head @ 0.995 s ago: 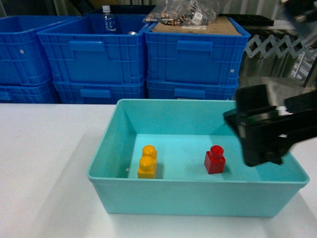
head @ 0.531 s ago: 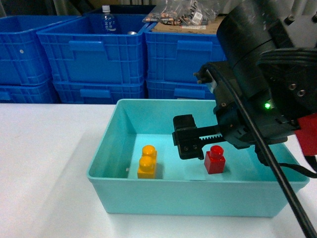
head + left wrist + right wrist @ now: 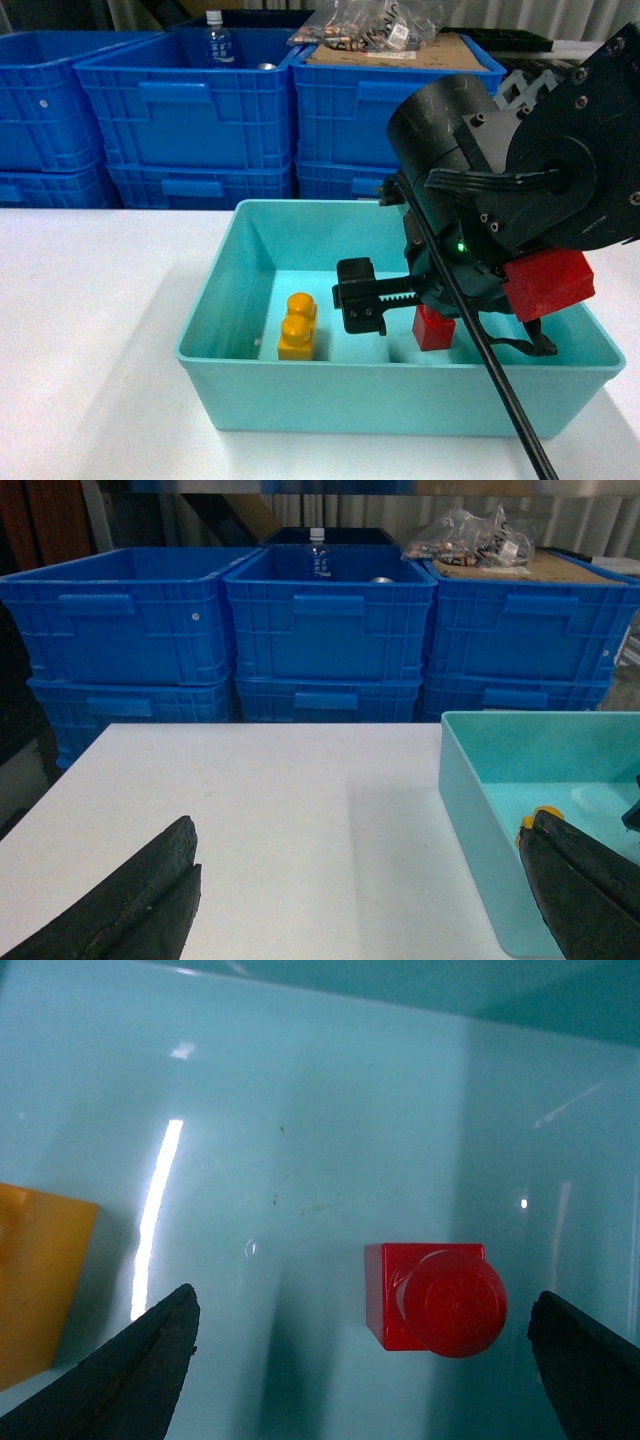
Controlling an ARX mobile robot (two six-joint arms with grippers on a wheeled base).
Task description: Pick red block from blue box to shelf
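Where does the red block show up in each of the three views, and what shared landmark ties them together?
Head: the red block sits right of centre on the floor of the blue box, partly hidden by the right arm.
Left wrist: not visible; only the box's left part at the right edge.
Right wrist: lower right of centre, seen from above between the open jaws.
Shared landmark: the orange-yellow brick, left of the block in the box.

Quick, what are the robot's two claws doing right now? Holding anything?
Left tool: open, holding nothing, over the white table.
Right tool: open, holding nothing, above the red block inside the blue box.
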